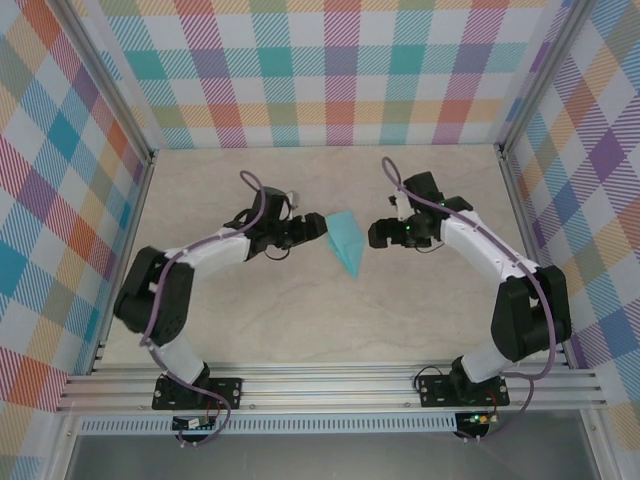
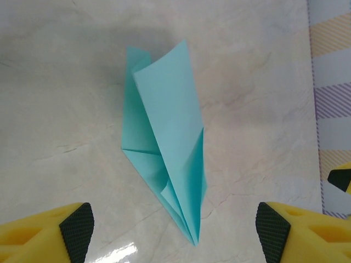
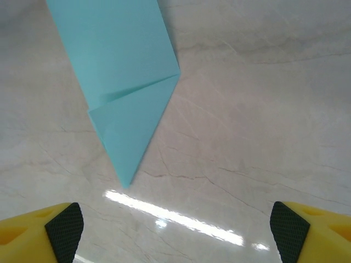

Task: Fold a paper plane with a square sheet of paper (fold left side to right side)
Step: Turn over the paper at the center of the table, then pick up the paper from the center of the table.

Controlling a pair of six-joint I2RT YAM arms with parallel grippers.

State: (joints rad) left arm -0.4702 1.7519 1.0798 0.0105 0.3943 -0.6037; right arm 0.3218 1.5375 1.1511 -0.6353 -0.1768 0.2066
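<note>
At centre of the top view the paper plane [image 1: 344, 240] lies between left gripper [image 1: 316, 229] and right gripper [image 1: 374, 236], both open, empty. Folding seems nearly finished; it likely needs pressing flat next.

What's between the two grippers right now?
The plane lies between the left gripper and right gripper, as the top view shows; otherwise bare table.
</note>
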